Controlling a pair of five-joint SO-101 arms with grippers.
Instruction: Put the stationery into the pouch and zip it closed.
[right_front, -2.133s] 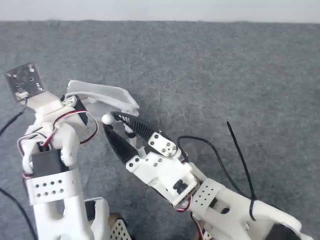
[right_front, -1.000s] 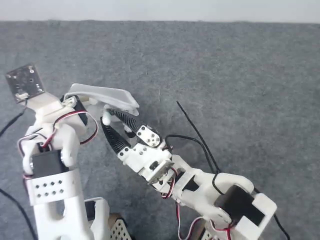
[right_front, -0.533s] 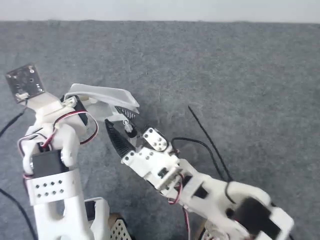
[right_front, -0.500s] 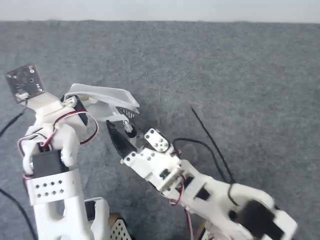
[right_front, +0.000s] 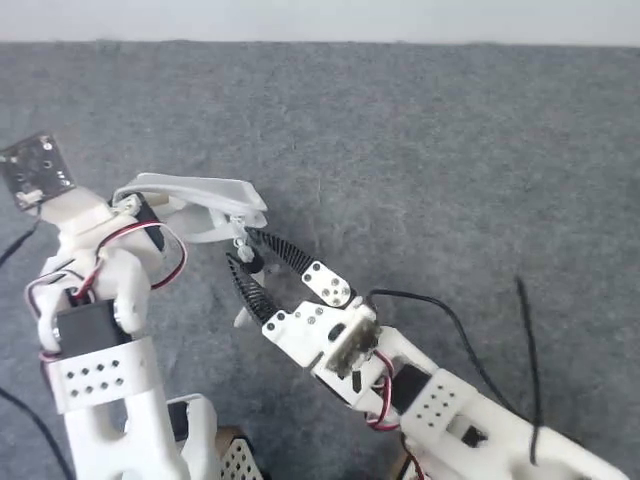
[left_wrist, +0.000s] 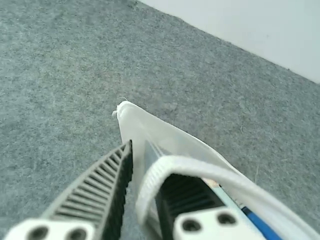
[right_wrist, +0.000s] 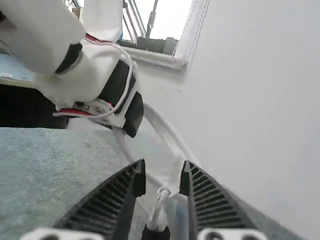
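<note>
Sitting inside the left pincer (left_wrist: 139, 152); pouch (left_wrist: 167, 134) edge.

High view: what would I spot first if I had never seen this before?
Two white robot arms crowd together at the near left of the grey table. The left tool is clamped on a see-through white pouch. The right tool has its black fingers open on either side of the pouch's little white zip pull.
</note>
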